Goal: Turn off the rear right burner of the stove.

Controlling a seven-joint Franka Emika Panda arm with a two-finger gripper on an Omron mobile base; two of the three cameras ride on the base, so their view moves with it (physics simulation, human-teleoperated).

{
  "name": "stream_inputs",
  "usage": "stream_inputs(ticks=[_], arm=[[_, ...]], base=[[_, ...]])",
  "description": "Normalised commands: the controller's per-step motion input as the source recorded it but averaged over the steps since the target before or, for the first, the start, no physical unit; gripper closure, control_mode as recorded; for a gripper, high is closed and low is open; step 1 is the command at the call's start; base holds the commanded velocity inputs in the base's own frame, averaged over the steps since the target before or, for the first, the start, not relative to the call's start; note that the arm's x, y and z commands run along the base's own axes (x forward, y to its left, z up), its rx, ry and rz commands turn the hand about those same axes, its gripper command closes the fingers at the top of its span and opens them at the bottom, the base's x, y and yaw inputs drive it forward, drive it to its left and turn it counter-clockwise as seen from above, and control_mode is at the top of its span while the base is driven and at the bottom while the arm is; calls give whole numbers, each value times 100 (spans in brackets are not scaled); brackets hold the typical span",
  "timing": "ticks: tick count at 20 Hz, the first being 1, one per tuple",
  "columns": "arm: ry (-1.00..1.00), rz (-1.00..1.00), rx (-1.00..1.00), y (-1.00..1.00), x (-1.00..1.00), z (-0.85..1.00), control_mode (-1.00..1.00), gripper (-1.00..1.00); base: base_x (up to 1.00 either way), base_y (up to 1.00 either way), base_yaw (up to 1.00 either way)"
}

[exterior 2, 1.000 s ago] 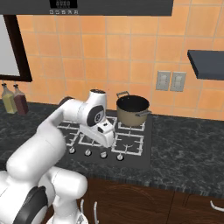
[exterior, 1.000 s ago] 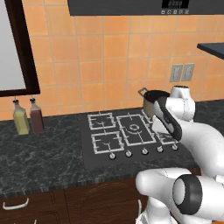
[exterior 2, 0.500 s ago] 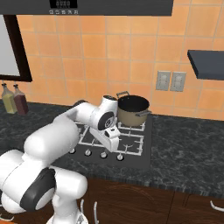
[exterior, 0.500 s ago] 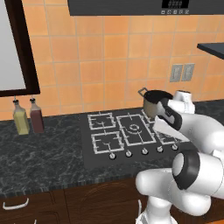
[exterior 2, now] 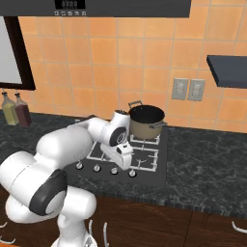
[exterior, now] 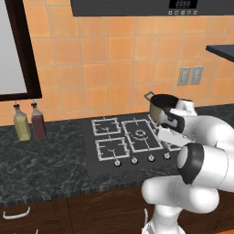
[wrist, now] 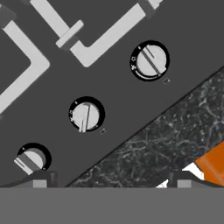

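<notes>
The stove [exterior: 104,162] is a black glass cooktop [exterior 2: 163,166] with pale grates and a front row of silver knobs [exterior 2: 97,168]. A tan pot [exterior 2: 146,121] stands on the rear right burner [exterior 2: 155,140] and covers most of it; the same pot [exterior: 161,108] shows beside my arm. My gripper [exterior 2: 126,159] hangs low over the right end of the knob row. In the hand view three knobs lie ahead: one [wrist: 150,61], a middle one [wrist: 86,115], and one [wrist: 30,159] by a fingertip. The gripper [wrist: 110,180] is open, holding nothing, over the stove's front edge.
Two bottles [exterior: 22,123] [exterior: 38,121] stand on the dark marble counter [exterior: 41,160] at the left. Wall outlets [exterior 2: 188,89] sit behind the pot. A dark shelf [exterior 2: 226,70] juts out at the right, and a range hood [exterior: 137,7] hangs above.
The arm has swung right along the stove's front and the gripper has dropped lower toward the right-hand knobs. The pot and bottles have not moved.
</notes>
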Motion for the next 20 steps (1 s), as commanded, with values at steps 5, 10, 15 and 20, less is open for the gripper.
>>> stream_inputs(ticks=[5, 10, 15, 20], arm=[[0, 0, 0, 18, 9, -37, -100, -100], [0, 0, 0, 16, 19, -22, -100, -100], [-5, 0, 0, -6, 15, -11, -100, -100], [-3, 0, 0, -20, 3, -18, -100, -100]], base=[[0, 0, 0], [0, 0, 0], [0, 0, 0], [0, 0, 0]])
